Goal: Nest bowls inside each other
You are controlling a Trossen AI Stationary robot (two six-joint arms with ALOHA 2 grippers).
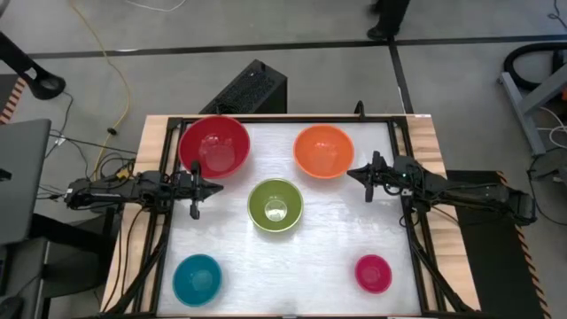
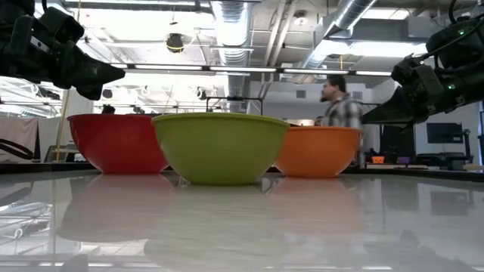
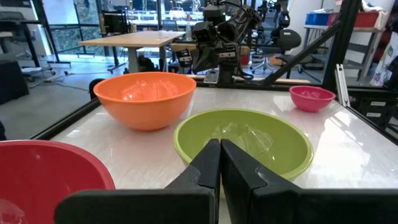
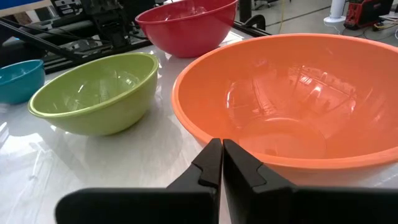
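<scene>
A: The right end effector (image 4: 221, 163) sits pinched narrow, empty, just beside the orange bowl (image 4: 292, 102).
B: The left end effector (image 3: 219, 163) is narrow and empty too, between the red bowl (image 1: 213, 145) and the lime bowl (image 1: 275, 205).
A: Teal bowl (image 1: 197, 279) and pink bowl (image 1: 373, 273) lie in front of the lime.
B: Open first, then pinch orange's near rim; lift level into red.
</scene>
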